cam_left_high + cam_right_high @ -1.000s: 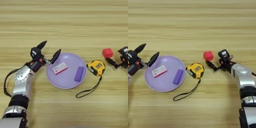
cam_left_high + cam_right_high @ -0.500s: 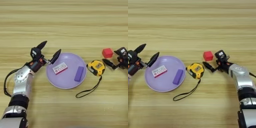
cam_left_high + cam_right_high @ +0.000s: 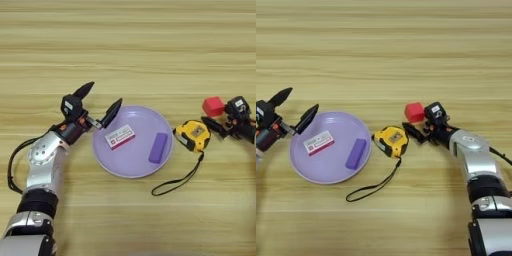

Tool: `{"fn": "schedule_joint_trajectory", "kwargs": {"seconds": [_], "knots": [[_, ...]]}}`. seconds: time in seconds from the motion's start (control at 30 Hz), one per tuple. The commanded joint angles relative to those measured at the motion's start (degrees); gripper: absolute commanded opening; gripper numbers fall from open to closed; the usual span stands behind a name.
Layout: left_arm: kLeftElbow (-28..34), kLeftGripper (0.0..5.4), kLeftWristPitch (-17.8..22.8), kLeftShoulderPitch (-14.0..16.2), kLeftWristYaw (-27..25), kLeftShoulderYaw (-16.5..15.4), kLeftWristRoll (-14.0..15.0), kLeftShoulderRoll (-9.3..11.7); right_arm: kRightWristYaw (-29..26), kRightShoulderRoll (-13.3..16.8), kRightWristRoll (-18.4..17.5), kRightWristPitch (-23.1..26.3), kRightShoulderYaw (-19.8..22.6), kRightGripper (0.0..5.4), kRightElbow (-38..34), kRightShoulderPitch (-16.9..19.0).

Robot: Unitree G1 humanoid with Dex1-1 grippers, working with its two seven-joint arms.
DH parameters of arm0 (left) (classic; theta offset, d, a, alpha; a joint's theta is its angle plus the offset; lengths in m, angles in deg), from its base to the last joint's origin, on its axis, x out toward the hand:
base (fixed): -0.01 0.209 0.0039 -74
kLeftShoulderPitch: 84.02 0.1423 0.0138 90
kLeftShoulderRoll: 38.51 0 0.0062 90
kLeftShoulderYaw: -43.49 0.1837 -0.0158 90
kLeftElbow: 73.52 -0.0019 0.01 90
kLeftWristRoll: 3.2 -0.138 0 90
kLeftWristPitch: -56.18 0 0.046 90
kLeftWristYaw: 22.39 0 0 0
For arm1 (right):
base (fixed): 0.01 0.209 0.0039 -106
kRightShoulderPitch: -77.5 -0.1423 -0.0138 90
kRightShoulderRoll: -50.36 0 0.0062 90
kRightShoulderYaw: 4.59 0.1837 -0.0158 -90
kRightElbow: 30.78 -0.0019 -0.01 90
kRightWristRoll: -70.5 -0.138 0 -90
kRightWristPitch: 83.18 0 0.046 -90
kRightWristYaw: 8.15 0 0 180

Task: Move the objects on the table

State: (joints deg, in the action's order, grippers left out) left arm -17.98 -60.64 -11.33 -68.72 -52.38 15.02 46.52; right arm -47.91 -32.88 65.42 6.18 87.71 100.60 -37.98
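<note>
Purple plate point(image 3: 131, 167) nearest, on table point(image 3: 130, 45); white box point(image 3: 120, 137) and purple bar point(image 3: 158, 147) are held in it. Tape measure point(image 3: 391, 141) lies beside. Left gripper point(image 3: 98, 102) is spread wide at plate's rim. Right gripper point(image 3: 417, 125), fingers parted, sits just beside red cube point(image 3: 414, 112).

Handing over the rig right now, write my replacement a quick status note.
Left gripper: open, at the left rim of the round purple plate.
Right gripper: partly open, closing on the red cube.
Done: white red-labelled flat box and purple bar lie in the plate.
Left: cube and tape measure sit on the wooden table, ungripped.
</note>
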Motion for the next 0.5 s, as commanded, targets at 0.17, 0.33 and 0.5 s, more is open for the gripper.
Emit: {"fn": "schedule_joint_trajectory", "kwargs": {"seconds": [0.17, 0.33, 0.5], "knots": [[-1.1, 5.4, 0.3, -1.2, -0.4, -0.1, -0.1, 0.5, 1.5, 0.7, 0.2, 0.1, 0.7, 2.92, 2.2, -1.8], [-1.3, 5.4, 0.2, -1.3, -0.5, -0.1, -0.1, 0.5, 2.0, 0.7, 0.3, 0.0, 0.8, 2.4, 2.9, -2.3], [-1.5, 5.4, 0.1, -1.5, -0.5, -0.2, -0.1, 0.5, 2.3, 0.6, 0.3, -0.1, 0.9, 2.35, 3.4, -2.7]]}}
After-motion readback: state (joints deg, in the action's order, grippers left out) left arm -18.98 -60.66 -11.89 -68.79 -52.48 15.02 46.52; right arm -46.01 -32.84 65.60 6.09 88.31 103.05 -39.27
